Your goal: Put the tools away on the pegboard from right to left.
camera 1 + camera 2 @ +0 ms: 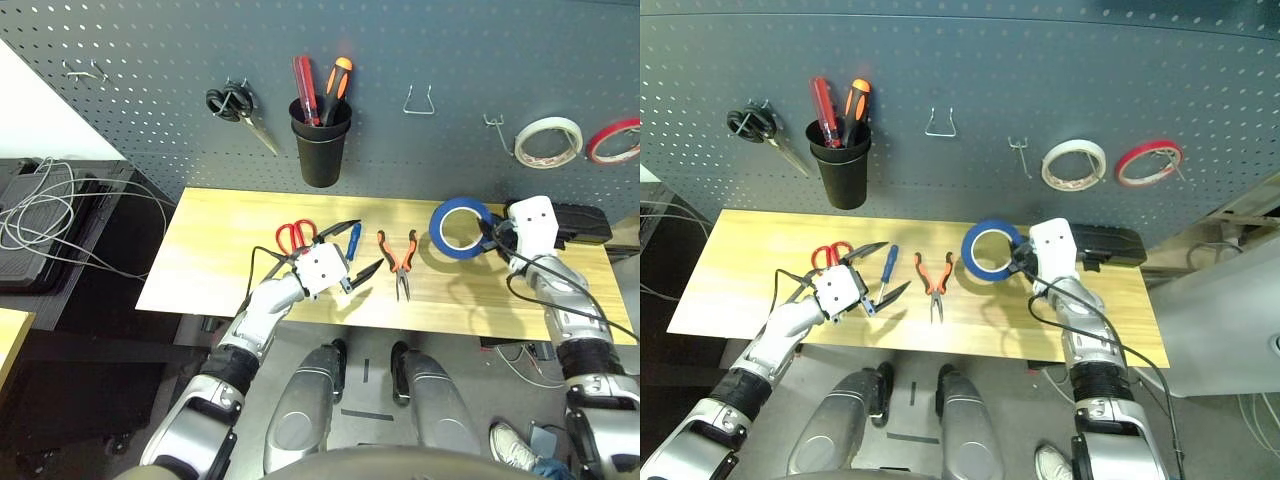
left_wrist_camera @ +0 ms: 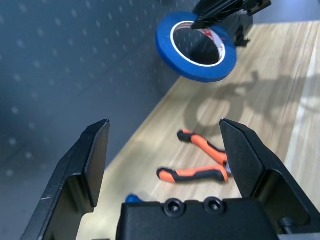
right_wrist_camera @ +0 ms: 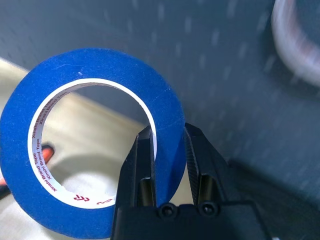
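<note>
The right end effector (image 3: 167, 150) pinches the blue tape roll (image 1: 459, 227) above the desk (image 1: 220, 245). Keep it upright and slip its opening over the free hook (image 1: 492, 124). The left end effector (image 2: 165, 150) hangs wide, empty.

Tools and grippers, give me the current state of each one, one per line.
blue tape roll: lifted off the table, clamped by its rim.
right gripper: shut on the roll's band.
left gripper: open, holding nothing.
pliers: flat on the table, handles spread.
blue-handled screwdriver: flat on the table.
red-handled scissors: flat on the table.
black-handled scissors: hanging on the pegboard.
</note>
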Controlling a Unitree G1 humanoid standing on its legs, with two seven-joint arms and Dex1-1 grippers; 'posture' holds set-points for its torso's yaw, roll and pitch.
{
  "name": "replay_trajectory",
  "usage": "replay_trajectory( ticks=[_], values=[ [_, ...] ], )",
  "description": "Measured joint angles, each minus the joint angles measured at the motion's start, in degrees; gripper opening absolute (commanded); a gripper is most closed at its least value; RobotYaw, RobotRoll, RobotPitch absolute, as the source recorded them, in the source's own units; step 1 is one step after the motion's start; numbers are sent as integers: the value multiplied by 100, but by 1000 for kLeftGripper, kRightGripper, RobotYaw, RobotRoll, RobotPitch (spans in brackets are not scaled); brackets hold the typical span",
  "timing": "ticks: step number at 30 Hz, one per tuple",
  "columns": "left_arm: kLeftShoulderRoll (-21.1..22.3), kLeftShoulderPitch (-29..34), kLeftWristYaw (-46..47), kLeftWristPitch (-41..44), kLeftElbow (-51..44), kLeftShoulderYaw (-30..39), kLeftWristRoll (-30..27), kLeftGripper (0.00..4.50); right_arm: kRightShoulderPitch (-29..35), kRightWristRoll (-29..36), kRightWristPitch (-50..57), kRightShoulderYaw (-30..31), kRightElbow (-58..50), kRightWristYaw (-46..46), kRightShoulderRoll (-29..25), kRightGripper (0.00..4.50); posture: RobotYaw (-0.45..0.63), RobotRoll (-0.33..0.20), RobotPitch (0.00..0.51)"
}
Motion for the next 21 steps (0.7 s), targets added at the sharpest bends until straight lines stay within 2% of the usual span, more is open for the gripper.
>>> replay_trajectory(
  ticks=[11,21],
  values=[
    [8,7,150,-19,-195,53,1,4500,233,-262,-1731,188,-473,76,-239,734,3,0,241],
    [46,-2,156,-60,-203,104,0,4500,683,-406,-2072,-55,-1301,-385,-409,733,-24,0,239]
  ],
)
